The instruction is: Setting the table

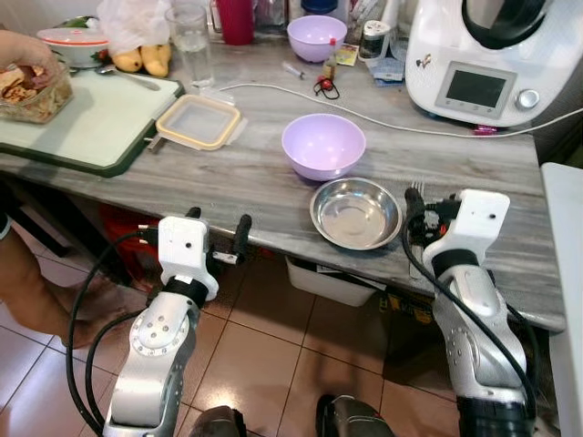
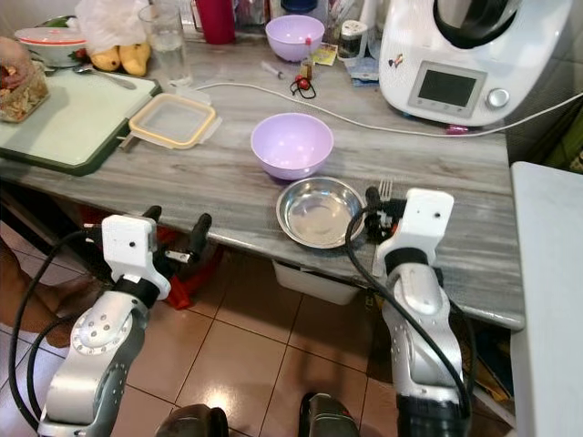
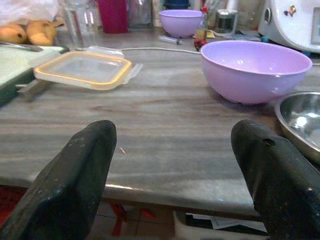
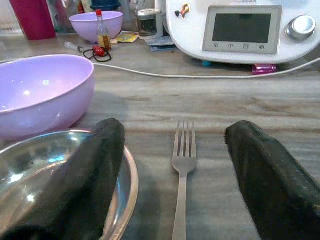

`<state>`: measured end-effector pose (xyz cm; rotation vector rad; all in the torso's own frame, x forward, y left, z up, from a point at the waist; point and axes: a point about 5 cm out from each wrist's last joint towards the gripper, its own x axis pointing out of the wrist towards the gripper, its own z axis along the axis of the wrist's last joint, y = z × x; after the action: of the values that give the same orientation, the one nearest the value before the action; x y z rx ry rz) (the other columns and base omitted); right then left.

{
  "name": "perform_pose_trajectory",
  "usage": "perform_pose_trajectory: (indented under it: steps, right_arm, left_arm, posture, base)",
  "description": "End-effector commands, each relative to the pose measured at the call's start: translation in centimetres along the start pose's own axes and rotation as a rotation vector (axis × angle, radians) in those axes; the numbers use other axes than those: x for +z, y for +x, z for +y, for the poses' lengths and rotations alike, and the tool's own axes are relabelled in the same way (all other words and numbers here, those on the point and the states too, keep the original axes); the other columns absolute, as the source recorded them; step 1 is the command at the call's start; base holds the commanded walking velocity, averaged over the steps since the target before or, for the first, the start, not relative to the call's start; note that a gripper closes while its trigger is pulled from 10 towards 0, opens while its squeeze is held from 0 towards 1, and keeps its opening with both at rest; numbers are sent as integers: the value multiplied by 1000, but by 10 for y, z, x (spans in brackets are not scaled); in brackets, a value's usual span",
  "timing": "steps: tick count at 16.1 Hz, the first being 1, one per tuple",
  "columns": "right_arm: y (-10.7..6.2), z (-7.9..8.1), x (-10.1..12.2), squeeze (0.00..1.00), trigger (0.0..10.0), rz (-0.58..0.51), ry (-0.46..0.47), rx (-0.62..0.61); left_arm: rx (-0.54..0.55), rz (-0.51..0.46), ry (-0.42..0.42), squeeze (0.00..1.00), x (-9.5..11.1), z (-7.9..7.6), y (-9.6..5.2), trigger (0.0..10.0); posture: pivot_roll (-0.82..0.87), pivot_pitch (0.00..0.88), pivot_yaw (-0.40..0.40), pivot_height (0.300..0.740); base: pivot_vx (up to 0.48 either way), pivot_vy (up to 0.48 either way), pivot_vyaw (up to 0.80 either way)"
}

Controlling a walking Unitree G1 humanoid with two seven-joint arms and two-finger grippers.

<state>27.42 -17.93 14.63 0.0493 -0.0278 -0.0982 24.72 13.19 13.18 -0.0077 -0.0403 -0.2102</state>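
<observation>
R gripper (image 4: 175, 165) low over worktop (image 1: 228, 173) edge, jaws wide open, straddling a fork (image 4: 183, 165) w/o touching it. Fork lies flat, tines pointing away from robot, just beside steel bowl (image 1: 355, 212) on its R side; one finger overlaps bowl rim in wrist view. Lilac bowl (image 1: 323, 144) just behind steel bowl; 2nd lilac bowl (image 1: 315, 35) far back nr white kitchen machine (image 1: 483, 64) and its cable (image 1: 364, 116).

L gripper (image 1: 219, 238) at worktop front edge, jaws open, empty, nothing between them. Container lid (image 1: 198, 120) beside green cutting board (image 1: 91, 127). Person's hand (image 1: 23, 50) on a food container at far L.

Handling est.: fork = light, stiff metal, thin, smooth; prob. slippery on stone-look top and hard to get under when flat. Best hold: across handle mid-length, fingers pinching the narrow sides, clear of tines. Risk: finger nudges steel bowl, which looks light and would skate. Lilac bowl prob. plastic, light; take by rim.
</observation>
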Motion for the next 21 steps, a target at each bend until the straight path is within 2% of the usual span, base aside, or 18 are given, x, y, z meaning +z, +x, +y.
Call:
perform_pose_trajectory:
  steps: [1,4,8,12,21]
  right_arm:
    - [-3,2,5,0,10000,-28,-9,17]
    - [-4,2,3,0,10000,-17,-5,21]
    - [0,3,5,0,10000,-10,8,26]
    - [1,3,4,0,10000,-6,8,32]
    - [3,6,1,0,10000,15,24,33]
  left_arm:
    - [8,8,-2,0,-3,2,-2,10000]
    - [-1,24,-8,0,-9,-1,-5,10000]
    - [6,11,-10,0,-6,-1,0,10000]
    - [9,8,-7,0,-6,0,1,10000]
    - [2,12,-6,0,-8,-1,4,10000]
  posture:
    - [3,18,13,740]
    - [-1,15,13,740]
    - [-4,26,3,740]
    - [-4,25,2,740]
    - [-8,22,3,740]
  base:
    - [0,0,0]
    - [-262,0,0]
    - [-311,0,0]
    - [-319,0,-520]
    - [-317,0,-44]
